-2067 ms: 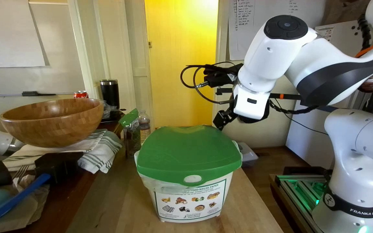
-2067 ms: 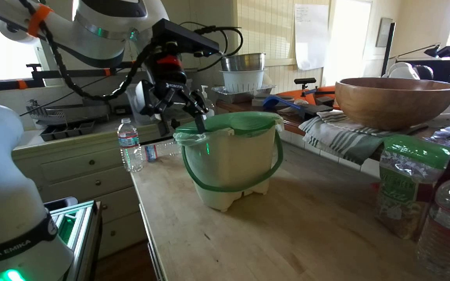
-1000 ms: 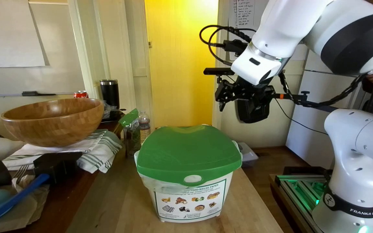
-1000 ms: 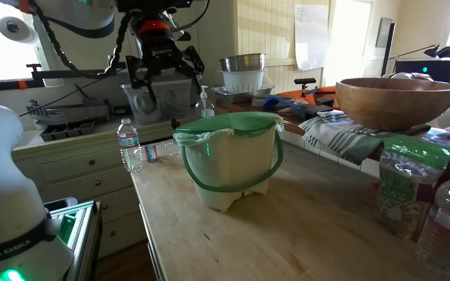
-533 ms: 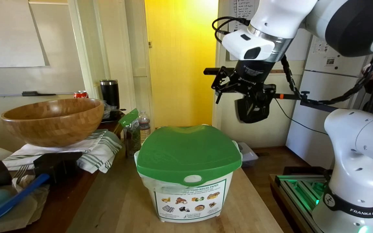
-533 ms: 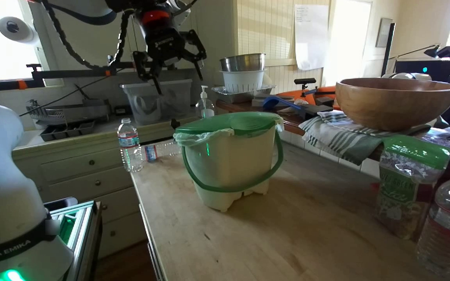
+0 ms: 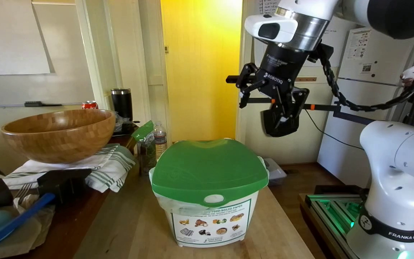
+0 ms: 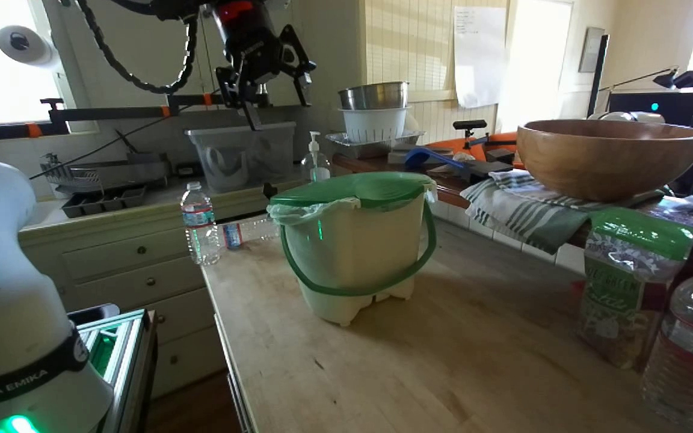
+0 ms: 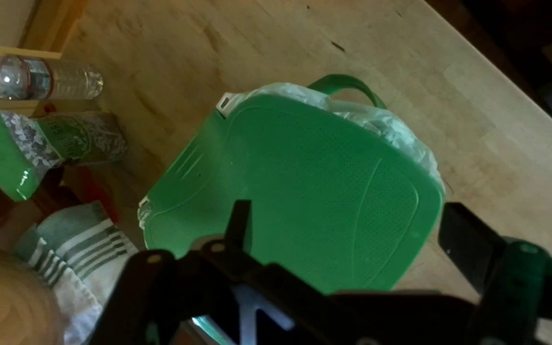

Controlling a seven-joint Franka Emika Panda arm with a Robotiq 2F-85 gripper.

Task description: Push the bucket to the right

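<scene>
- Bench: a broad slab of smooth pale wood with darker blotches and small scuffs.
- Counter: dark brown surface beside the bench, faced with white tiles.
- Arm: smooth white shell in rounded sections; the black band at its base bears the name FRANKA EMIKA, partly readable in both exterior views.
- Bucket: white plastic, tapering downward, standing upright on the bench. Its green lid is broad, with rounded corners and a finely pebbled face in the wrist view; a crinkled see-through liner pokes out past it. A curved green handle hangs against the side. The white label, bordered in green, shows two rows of small food pictures; "PAPER" can be read in its top line, smaller lines are blurred.
- Bowl: wide, round, polished wood in a patchwork of small blocks.
- Hand: black, angular jointed links lettered ROBOTIQ; its fingers stand wide apart with nothing gripped, higher than the bucket and well apart from it.
- Towel: woven cloth, off-white with grey-green stripes, rumpled under the bowl and draped over the counter's edge.
- Bag: glossy plastic with a green top, partly see-through; GREEN can just be made out on it.
- Bottles: three of clear ribbed plastic, one beside the bag, two near a corner of the bench, upright and lying; their labels are too blurred to read.
- Can: red, its lettering too small to read.
</scene>
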